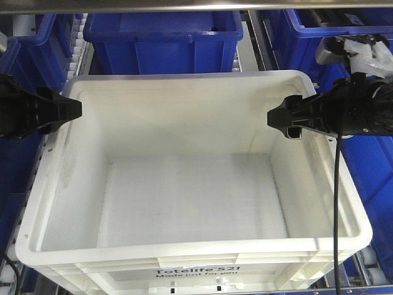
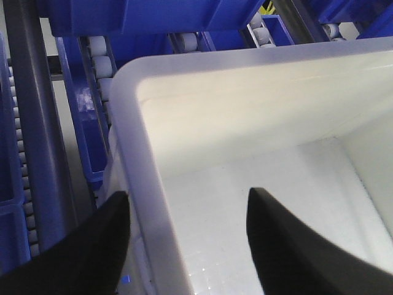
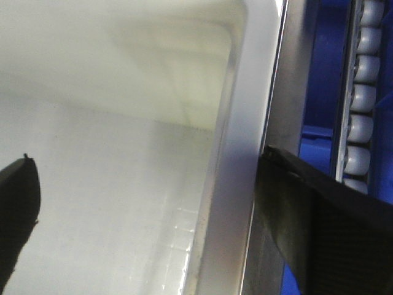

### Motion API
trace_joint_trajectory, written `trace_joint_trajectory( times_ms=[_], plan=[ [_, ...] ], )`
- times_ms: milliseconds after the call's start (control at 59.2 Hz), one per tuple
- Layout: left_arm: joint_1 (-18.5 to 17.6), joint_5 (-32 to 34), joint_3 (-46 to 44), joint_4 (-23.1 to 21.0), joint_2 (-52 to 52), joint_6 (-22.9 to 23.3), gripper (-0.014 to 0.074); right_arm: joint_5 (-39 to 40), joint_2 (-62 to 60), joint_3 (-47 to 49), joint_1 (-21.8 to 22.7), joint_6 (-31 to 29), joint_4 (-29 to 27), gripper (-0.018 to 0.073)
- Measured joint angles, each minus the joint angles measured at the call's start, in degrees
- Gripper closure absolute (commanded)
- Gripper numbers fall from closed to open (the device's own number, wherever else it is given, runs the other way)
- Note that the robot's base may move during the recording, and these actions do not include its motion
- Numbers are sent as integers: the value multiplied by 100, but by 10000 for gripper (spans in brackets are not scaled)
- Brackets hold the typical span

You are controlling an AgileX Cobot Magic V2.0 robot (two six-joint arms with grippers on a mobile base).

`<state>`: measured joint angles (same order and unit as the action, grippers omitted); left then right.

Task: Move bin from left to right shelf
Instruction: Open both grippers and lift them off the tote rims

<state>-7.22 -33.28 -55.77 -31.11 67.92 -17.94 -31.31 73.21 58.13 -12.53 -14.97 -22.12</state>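
Observation:
The bin [image 1: 196, 261] is a large white crate with black "Totelife 521" print on its near side, and it fills the middle of the front view with nothing in it. My left gripper [image 1: 73, 109] is at the bin's left rim. In the left wrist view my left gripper [image 2: 188, 194] is open and straddles the rim of the bin [image 2: 132, 123], one finger outside and one inside. My right gripper [image 1: 276, 117] reaches over the right rim. In the right wrist view my right gripper [image 3: 146, 157] is open astride the wall of the bin [image 3: 239, 153], its outer finger close to the wall.
Dark blue crates stand behind the bin [image 1: 163, 34] and at the back right [image 1: 325, 24]. Roller tracks [image 2: 101, 61] run beside the bin's left side, and more rollers [image 3: 362, 92] run along its right. A grey upright post [image 2: 31, 110] is at the left.

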Motion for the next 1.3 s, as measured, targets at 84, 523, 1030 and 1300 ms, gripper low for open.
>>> trace_joint_trajectory(
  times_ms=[84, 523, 1030, 1300],
  plan=[
    [0, 0, 0, 0, 0, 0, 186, 66, -109, 0, 0, 0, 0, -81],
    [0, 9, 0, 0, 0, 0, 188, 218, -382, 0, 0, 0, 198, -29],
    [0, 44, 0, 203, -107, 0, 188, 393, -472, 0, 0, -151, 219, 29],
    [0, 94, 43, 373, -736, -204, 188, 494, -984, 0, 0, -238, 219, 29]
  ],
)
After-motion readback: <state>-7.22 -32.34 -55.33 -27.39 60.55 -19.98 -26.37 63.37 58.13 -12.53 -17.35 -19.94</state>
